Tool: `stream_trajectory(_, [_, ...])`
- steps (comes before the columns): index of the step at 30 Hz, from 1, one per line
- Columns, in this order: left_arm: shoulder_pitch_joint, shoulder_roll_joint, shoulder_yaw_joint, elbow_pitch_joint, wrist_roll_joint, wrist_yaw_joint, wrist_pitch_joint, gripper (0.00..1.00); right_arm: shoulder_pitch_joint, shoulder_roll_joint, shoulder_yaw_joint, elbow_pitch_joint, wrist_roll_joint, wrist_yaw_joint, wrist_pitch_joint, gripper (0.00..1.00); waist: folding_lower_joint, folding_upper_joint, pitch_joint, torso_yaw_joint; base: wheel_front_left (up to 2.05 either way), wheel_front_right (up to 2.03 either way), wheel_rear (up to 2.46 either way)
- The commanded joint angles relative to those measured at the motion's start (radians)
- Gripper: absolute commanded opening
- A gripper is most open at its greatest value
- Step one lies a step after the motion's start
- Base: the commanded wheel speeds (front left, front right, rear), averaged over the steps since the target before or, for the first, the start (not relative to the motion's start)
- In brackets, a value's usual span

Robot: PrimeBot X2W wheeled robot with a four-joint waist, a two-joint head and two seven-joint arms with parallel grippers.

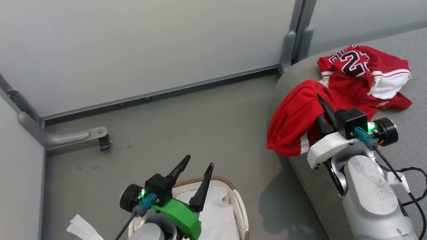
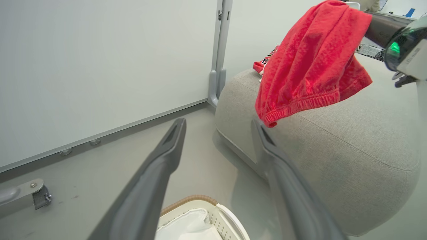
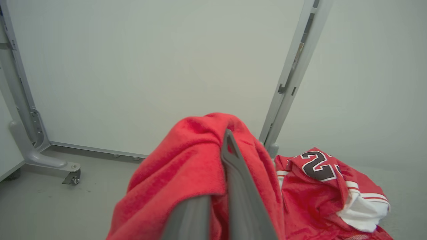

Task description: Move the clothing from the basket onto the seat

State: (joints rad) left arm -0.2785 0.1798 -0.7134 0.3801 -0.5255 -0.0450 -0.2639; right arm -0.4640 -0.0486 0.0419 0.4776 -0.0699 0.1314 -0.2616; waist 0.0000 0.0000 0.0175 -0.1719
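While the numbered red jersey (image 1: 363,71) lies on the grey fabric seat cushion (image 1: 412,110), the right gripper (image 1: 323,108) pinches the other red garment (image 1: 290,120) over its edge (left gripper (image 1: 197,170) spread), so only release seems left.

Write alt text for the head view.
The right gripper, jaws shut on a red garment, reaches over the edge of the grey seat, where a red numbered jersey lies. The left gripper hovers open above the basket.

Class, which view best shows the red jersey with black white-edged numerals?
Head view: the red numbered jersey lies almost whole on the grey fabric seat. Right wrist view crops its lower edge; left wrist view shows a sliver behind the plain red garment.
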Motion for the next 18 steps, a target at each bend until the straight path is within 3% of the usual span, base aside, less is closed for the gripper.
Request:
stream_trajectory(1, [0.0,0.0,0.006,-0.005,0.015,-0.004,0.0,1.0,-0.007,-0.003,-0.008,-0.009,-0.007,-0.001,-0.005,0.0,0.0,0.0,0.042,-0.079,0.0,0.0,0.0])
stream_trajectory(9, [-0.046,-0.006,0.018,-0.004,0.069,-0.015,0.0,1.0,-0.013,-0.002,-0.051,-0.042,-0.011,-0.001,-0.005,0.0,0.0,0.0,0.121,-0.233,0.0,0.0,0.0])
stream_trajectory(18, [-0.073,-0.024,0.017,0.003,0.085,-0.027,-0.001,1.0,0.006,-0.002,-0.068,-0.05,0.001,-0.001,-0.005,0.0,0.0,0.0,0.153,-0.283,0.0,0.0,0.0])
